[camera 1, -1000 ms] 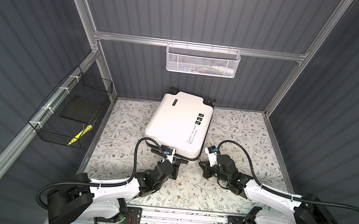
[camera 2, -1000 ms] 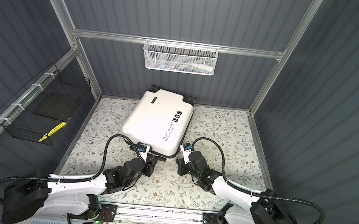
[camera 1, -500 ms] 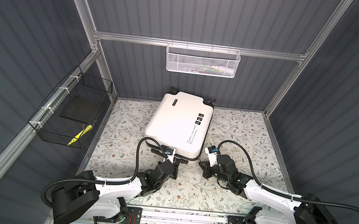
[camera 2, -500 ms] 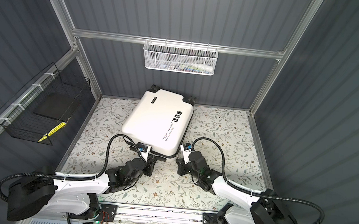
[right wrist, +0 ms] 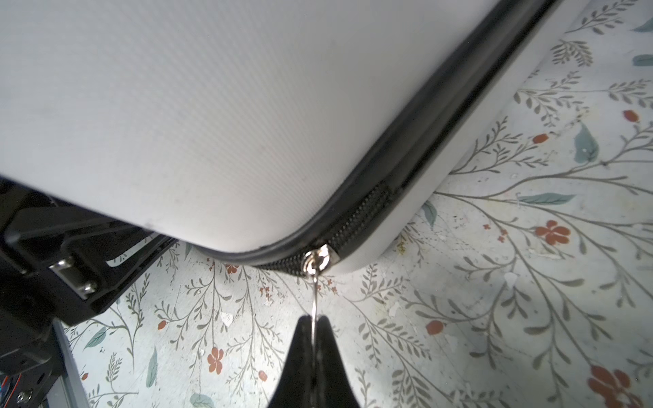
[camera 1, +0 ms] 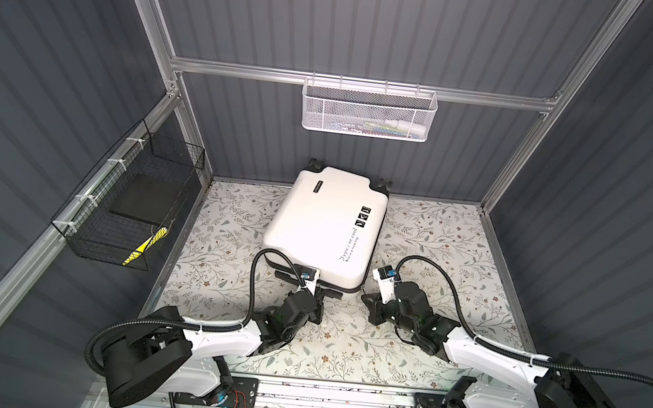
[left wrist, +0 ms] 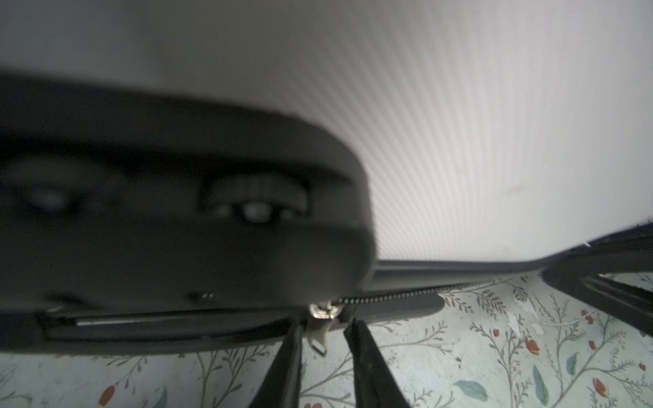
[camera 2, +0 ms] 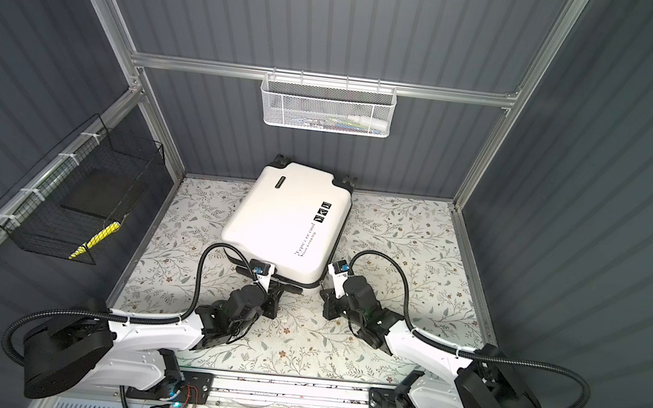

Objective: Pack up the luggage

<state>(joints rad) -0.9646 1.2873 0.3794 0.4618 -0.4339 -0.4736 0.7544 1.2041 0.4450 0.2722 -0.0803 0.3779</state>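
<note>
Closed white luggage (camera 1: 324, 230) lies flat and slightly skewed at the rear middle of the floral mat (camera 1: 458, 245) in both top views. Its wheels (camera 1: 383, 184) face the back wall and its handle (left wrist: 176, 240) end faces the arms. The left gripper (left wrist: 323, 326) is at the near edge just beside the handle, its fingers (left wrist: 367, 360) slightly parted, one on each side of the front pull (left wrist: 318, 341), with a narrow gap visible on either side. The right gripper (right wrist: 313, 323) is at the near right corner, its fingers pressed together, pinching the thin corner pull (right wrist: 314, 296). That pull's slider (right wrist: 316, 259) sits on the black zipper (right wrist: 367, 208) where it bends.
</note>
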